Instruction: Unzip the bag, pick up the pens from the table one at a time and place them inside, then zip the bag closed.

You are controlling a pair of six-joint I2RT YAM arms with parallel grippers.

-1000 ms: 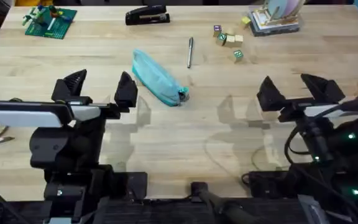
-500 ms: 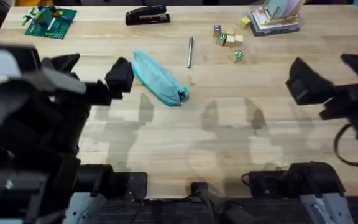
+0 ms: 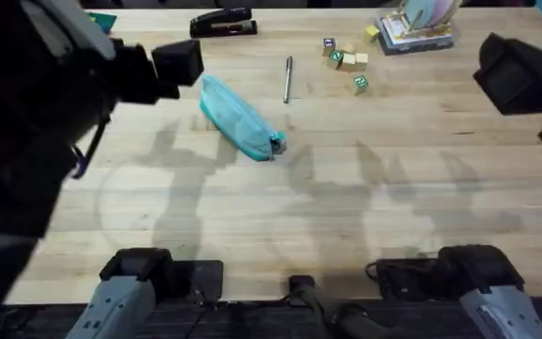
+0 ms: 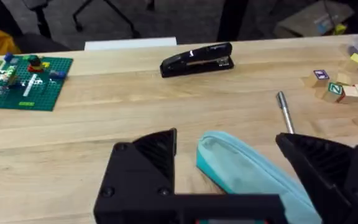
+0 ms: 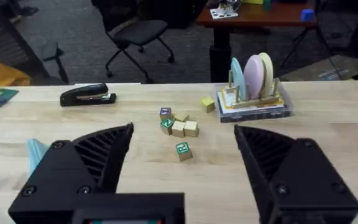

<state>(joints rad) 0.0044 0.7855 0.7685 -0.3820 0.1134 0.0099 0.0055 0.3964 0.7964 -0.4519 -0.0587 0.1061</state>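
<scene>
While rising from low over the near table a second ago, now large and dark under the overhead camera: left gripper, fingers spread wide, empty, above the bag's far end; right gripper, equally wide and empty, off to the right. Bag unmoved mid-table, zipper seemingly closed, dark pull at the near end. Pen just beyond, untouched. Likely approach for unzipping; nothing grasped yet.
</scene>
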